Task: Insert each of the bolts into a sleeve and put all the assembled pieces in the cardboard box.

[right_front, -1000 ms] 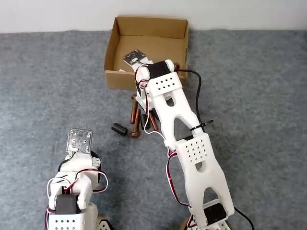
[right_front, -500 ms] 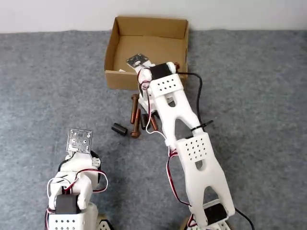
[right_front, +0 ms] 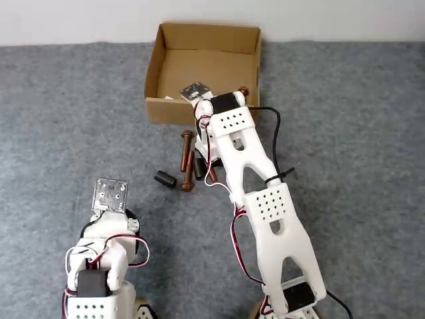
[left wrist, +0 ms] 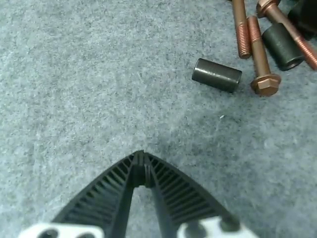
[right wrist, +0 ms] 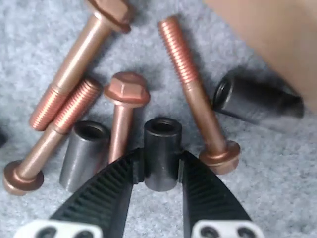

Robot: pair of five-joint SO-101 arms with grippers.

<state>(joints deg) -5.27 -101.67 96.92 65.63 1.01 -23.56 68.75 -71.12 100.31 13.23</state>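
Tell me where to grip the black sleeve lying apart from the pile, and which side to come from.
Take the lone sleeve across its round body at mid-length, coming down from above. It lies on its side on the carpet, with bare carpet along both long flanks. Don't close along its axis: a bolt head sits close to one end.

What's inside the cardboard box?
The cardboard box shows mostly bare floor. Something copper peeks at its near right corner; the right arm covers the rest there.
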